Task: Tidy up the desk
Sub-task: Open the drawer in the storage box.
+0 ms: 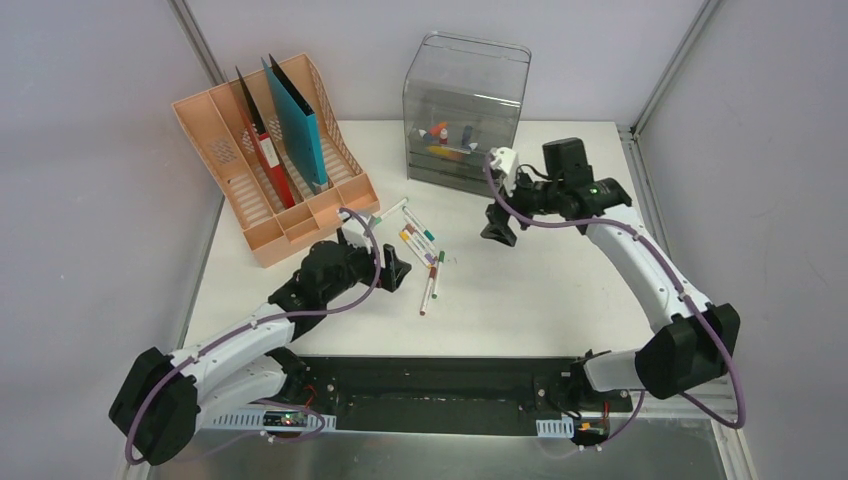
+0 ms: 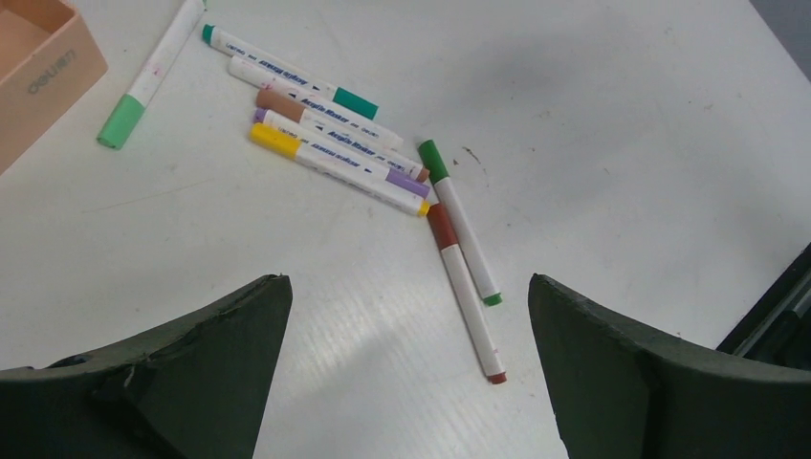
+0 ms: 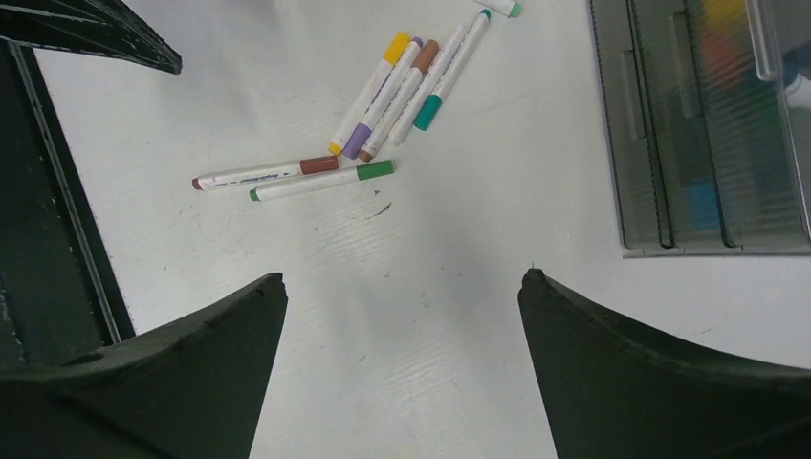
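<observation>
Left gripper (image 2: 406, 287): jaws wide, empty, above loose white-barrelled, colour-capped marker pens (image 2: 335, 161). Right gripper (image 3: 402, 277): likewise spread and empty, near the clear grey plastic drawer box (image 3: 708, 124). The large white desk (image 1: 560, 290) lies beneath both. Judged step: pen collection. Next move: descend and pinch one pen.

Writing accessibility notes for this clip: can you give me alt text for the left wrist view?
Coloured markers lie scattered on the white desk, most in a side-by-side bunch. The left gripper, open and empty, frames the bottom edge with its dark fingers; a corner of a peach file rack shows top left.
</observation>
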`<state>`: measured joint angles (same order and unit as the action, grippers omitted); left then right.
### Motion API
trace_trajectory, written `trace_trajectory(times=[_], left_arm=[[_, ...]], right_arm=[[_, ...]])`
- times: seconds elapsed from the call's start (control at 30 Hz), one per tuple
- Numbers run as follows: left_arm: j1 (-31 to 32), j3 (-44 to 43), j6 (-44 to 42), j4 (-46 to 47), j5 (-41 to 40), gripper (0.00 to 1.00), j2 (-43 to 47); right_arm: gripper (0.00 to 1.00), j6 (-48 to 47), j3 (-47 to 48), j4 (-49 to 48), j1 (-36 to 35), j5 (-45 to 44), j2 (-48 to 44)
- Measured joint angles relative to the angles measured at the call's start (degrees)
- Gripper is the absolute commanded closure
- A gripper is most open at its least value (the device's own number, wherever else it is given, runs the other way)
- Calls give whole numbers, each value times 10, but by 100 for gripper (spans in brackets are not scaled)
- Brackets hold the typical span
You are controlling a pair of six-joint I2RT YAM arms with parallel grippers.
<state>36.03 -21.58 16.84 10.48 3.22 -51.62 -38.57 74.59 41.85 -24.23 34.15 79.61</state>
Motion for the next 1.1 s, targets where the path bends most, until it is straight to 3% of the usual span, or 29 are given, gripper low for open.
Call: trace_trajectory(times=[0.17, 0.37, 0.67, 1.1], left_arm=[[0, 0, 35, 83, 16, 1, -63], [0, -35, 74, 140, 32, 2, -171], [0, -114, 118, 184, 61, 2, -271], [-15, -130, 169, 247, 67, 4, -345]], right_arm=[[4, 2, -27, 1, 62, 79, -27], [1, 1, -29, 9, 75, 132, -30], [1, -14, -29, 31, 75, 144, -44], [1, -26, -29, 44, 79, 143, -43]])
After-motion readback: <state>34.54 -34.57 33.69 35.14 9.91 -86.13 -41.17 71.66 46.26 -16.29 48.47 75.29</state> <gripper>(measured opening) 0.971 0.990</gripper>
